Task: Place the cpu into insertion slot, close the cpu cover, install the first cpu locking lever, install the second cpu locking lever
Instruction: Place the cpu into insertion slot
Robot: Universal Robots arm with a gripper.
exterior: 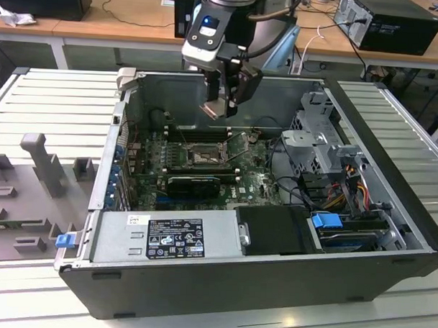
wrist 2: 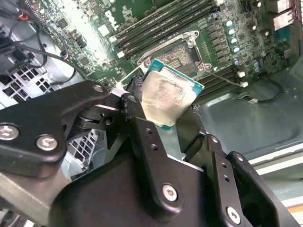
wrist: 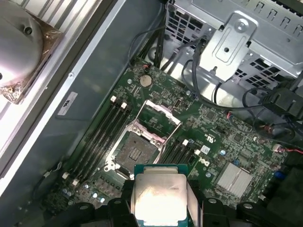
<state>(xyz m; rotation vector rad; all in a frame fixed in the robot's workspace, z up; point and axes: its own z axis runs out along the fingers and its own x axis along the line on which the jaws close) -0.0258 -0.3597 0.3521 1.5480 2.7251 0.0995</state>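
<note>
The cpu [wrist: 158,196] is clamped by its edges in the hand [wrist 2: 165,118] and is held in the air above the green board, near the insertion slot [wrist: 135,152] but clear of it. It has not been seated yet. The slot is seen bare, and the cpu cover [wrist: 166,112] is swung open just beside it. Placement is judged to be under way; closing the cover and both lever steps are left to do — all inside the open computer case [exterior: 222,279] laid on the table [exterior: 48,100].
</note>
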